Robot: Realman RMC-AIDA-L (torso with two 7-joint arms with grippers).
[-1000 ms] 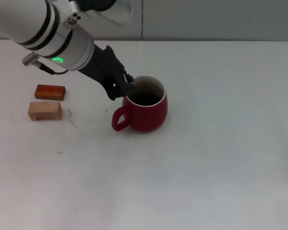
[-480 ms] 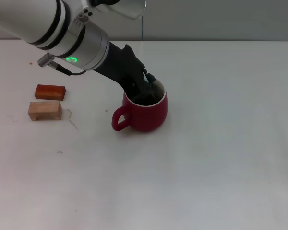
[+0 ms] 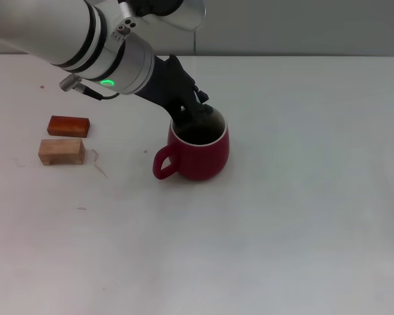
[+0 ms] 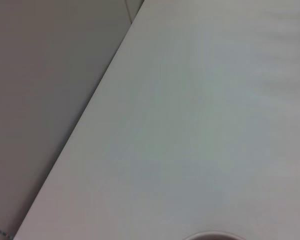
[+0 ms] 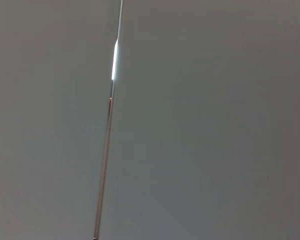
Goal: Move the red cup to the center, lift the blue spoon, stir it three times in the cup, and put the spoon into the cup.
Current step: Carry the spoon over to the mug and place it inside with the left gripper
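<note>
Left pincer (image 3: 198, 117) at the cup's (image 3: 200, 154) mouth.

The cup stands upright near the worktop's (image 3: 302, 216) middle, handle toward 8 o'clock. The left pincer dips over its rim at 11 o'clock; whether its fingers are apart or together, one cannot tell. The spoon is not visible. Two blocks (image 3: 64, 139) lie at 9 o'clock.

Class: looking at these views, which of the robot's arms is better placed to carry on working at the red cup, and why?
Left. The left gripper is at the red cup's rim on the table; the right arm appears nowhere over the table.
</note>
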